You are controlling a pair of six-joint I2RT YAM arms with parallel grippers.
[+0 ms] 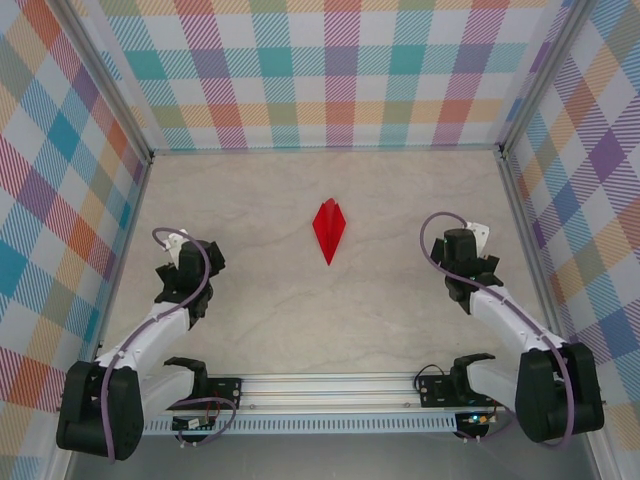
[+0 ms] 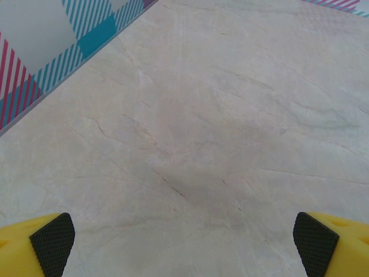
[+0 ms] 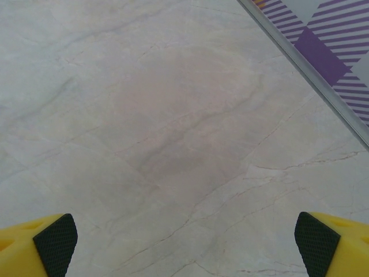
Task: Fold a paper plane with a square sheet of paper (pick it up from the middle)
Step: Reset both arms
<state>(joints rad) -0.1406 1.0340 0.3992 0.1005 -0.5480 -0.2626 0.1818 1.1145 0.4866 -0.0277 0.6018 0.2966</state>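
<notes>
Yellow fingers tipped with black pads (image 2: 53, 242) are seen at the bottom corners of each wrist view, spread wide with bare table between them. The left gripper (image 2: 184, 248) and the right gripper (image 3: 185, 245) are both fully parted, and nothing is held.

The paper plane (image 1: 329, 229) lies on the middle of the table (image 1: 250, 200). It is a slim red dart with a centre crease, its long point turned toward the arms (the near edge). It sits roughly between the two grippers and well apart from both.

The folding is judged finished, so the step in hand is taken to be standing clear. This is done well if the fingers are left spread and any arm travel is routed away from the centre, since such light paper is easily shifted by a brush.

Counted: one plane, two arms, two grippers, four pads, one table.
</notes>
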